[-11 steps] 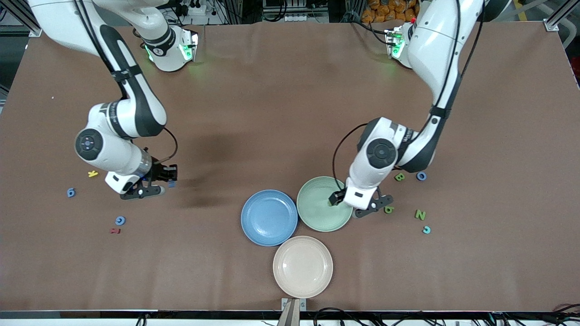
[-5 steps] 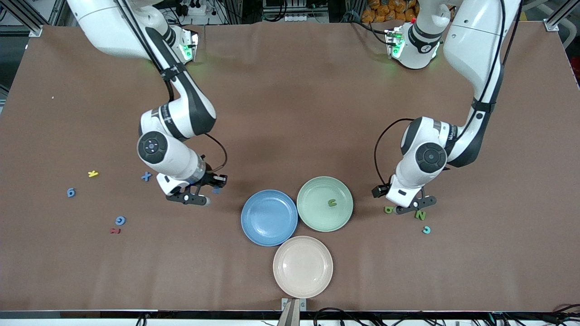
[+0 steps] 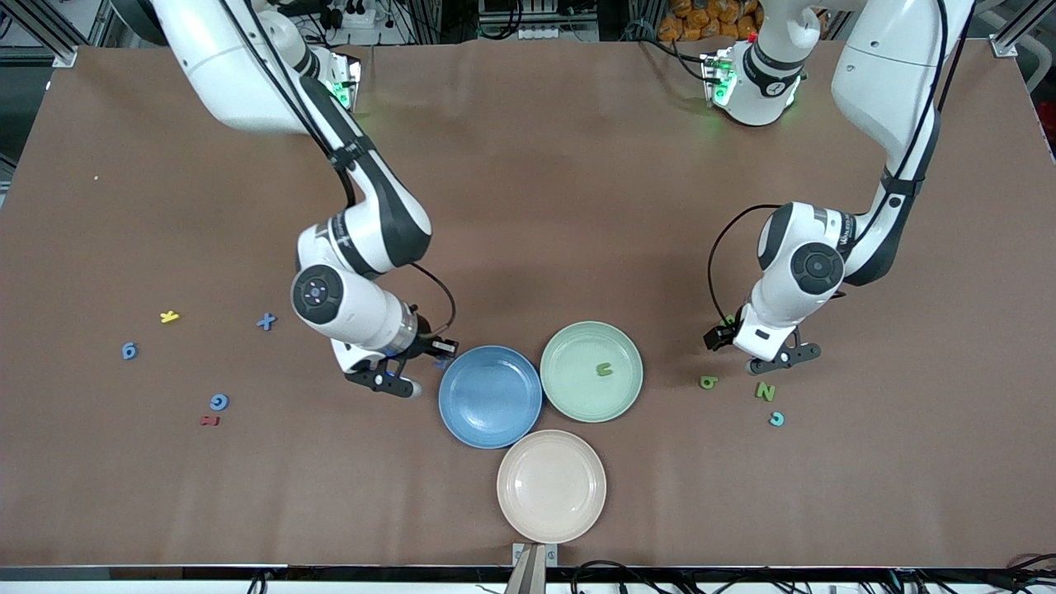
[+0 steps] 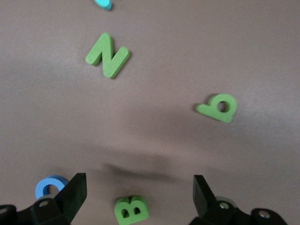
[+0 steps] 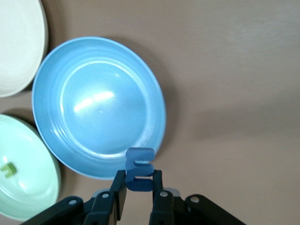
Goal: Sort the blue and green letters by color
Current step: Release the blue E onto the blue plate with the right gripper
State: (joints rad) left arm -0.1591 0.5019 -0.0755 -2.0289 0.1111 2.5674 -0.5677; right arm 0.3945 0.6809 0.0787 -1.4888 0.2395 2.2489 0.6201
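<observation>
My right gripper (image 3: 439,360) is shut on a blue letter (image 5: 139,169), held over the rim of the blue plate (image 3: 490,412) on the side toward the right arm's end. My left gripper (image 4: 138,197) is open above a green B (image 4: 131,209), which lies on the table between its fingers (image 4: 75,192). Beside that B lies a blue O (image 4: 49,186). A green N (image 3: 766,391) and another green letter (image 3: 708,382) lie nearer the front camera. One green letter (image 3: 605,370) rests in the green plate (image 3: 569,396).
A beige plate (image 3: 551,503) sits nearest the front camera. A cyan letter (image 3: 776,419) lies by the N. Toward the right arm's end lie a blue X (image 3: 266,322), two more blue letters (image 3: 129,351) (image 3: 219,402), a yellow one (image 3: 169,316) and a dark red one (image 3: 210,421).
The right arm has carried the blue letter from its end of the table to the blue plate's rim. The left arm left a green letter in the green plate and moved over the B.
</observation>
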